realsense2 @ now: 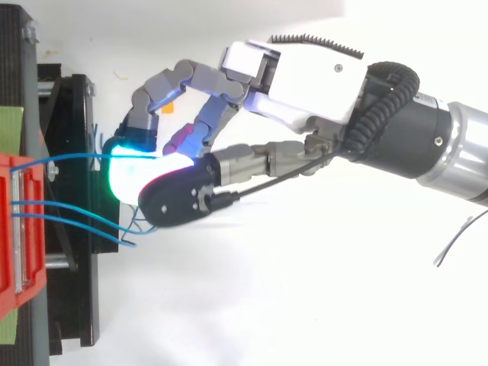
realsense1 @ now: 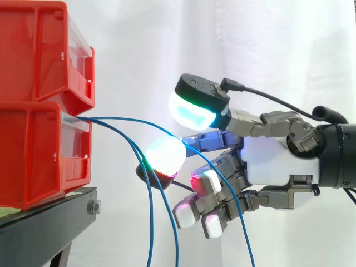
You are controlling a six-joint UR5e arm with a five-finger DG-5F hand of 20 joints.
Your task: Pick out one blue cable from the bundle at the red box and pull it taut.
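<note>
1. Blue cable (realsense1: 119, 118) leaves the front of the lower red bin (realsense1: 39, 161), arcs level toward the hand (realsense1: 272, 158), then drops away beneath it; it hangs slack, so the pull is not yet made.
2. Its neighbours, the other blue cables (realsense1: 150, 222), come from the same bin front and droop down beside the black stand (realsense1: 44, 228); from above they fan out apart from the chosen one.
3. Thin, light and limp by the look of it; the smooth jacket will likely slip through a soft grip; the best hold seems a little way out from the bin, where this strand has parted from the bundle; how it is anchored inside is hidden, so a steady pull looks safer than a jerk.
4. The hand is closed in a pinch: the upper pad (realsense1: 194, 111) and lower pad (realsense1: 164, 154) bracket the cable, which runs between them and lies on the lower one; only a sliver of gap shows, so the grip looks light; the remaining fingers (realsense1: 194, 208) curl underneath, holding nothing.
</note>
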